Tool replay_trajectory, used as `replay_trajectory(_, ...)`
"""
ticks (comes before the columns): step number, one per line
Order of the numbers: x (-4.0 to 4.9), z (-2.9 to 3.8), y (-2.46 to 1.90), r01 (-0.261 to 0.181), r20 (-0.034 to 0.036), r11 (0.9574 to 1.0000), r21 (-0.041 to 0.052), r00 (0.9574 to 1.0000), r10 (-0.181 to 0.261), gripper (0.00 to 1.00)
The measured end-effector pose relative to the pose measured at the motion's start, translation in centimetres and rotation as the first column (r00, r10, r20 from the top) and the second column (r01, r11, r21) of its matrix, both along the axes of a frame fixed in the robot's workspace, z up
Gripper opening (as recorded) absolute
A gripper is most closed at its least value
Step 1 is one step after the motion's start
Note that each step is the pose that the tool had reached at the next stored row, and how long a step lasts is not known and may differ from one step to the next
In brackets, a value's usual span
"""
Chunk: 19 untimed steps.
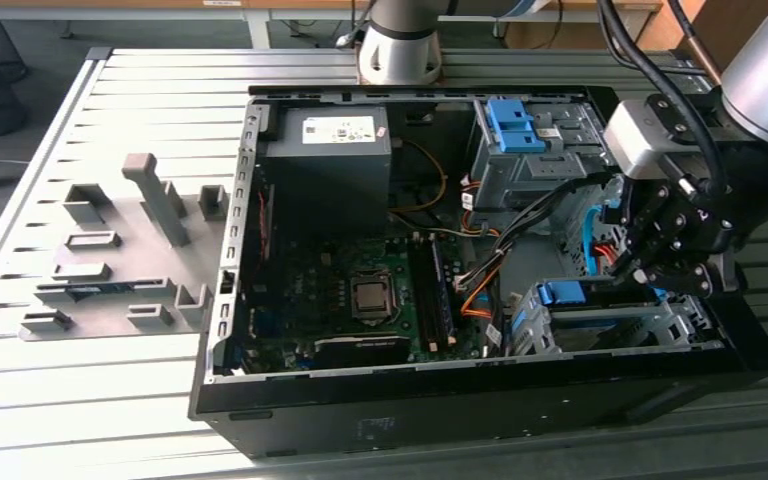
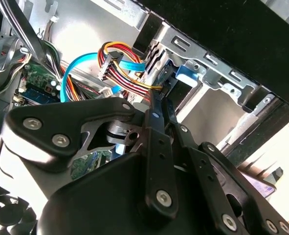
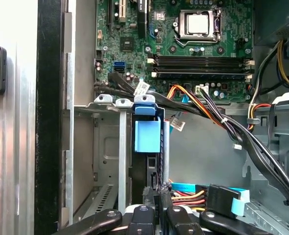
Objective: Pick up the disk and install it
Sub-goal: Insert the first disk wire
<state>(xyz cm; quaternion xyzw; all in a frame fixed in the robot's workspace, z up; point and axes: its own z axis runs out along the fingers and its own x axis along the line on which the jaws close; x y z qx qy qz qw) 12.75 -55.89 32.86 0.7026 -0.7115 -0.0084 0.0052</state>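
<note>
The disk (image 1: 595, 318) stands on edge in the metal drive cage (image 1: 531, 325) at the case's front corner, on the exterior view's right. Its blue rail tab (image 3: 147, 134) sticks up at the cage mouth. My gripper (image 1: 640, 284) reaches down into the case right over the cage. In both wrist views the black fingers (image 3: 144, 211) come close together on the disk's near edge (image 2: 187, 73), with my gripper (image 2: 159, 100) (image 3: 157, 193) shut on it. The lower part of the disk is hidden inside the cage.
A grey power supply with a white sticker (image 1: 328, 150) sits at the case's back. A second cage with a bare blue bracket (image 1: 511, 125) stands behind my gripper. Cable bundles (image 3: 217, 115) run beside the motherboard (image 1: 357, 290). A grey fixture plate with blocks (image 1: 117, 260) lies outside the case.
</note>
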Motion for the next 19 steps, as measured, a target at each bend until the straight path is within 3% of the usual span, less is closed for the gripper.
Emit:
replay_trajectory(4,0.0,-0.01,0.0,0.0,0.0,1.0,0.0012,1.0,0.0,0.18)
replay_trajectory(5,0.0,0.12,0.0,0.0,0.0,1.0,0.0011,1.0,0.0,0.24)
replay_trajectory(11,0.0,1.41,0.0,0.0,-0.0008,1.0,0.0004,1.0,0.0,0.24)
replay_trajectory(13,0.0,1.41,0.0,0.0,-0.001,1.0,0.0007,1.0,0.0,0.22)
replay_trajectory(15,0.0,1.42,0.0,0.0,-0.001,1.0,0.0007,1.0,0.0,0.11)
replay_trajectory(19,0.0,1.43,0.0,0.0,-0.001,1.0,0.0004,1.0,0.0,0.11)
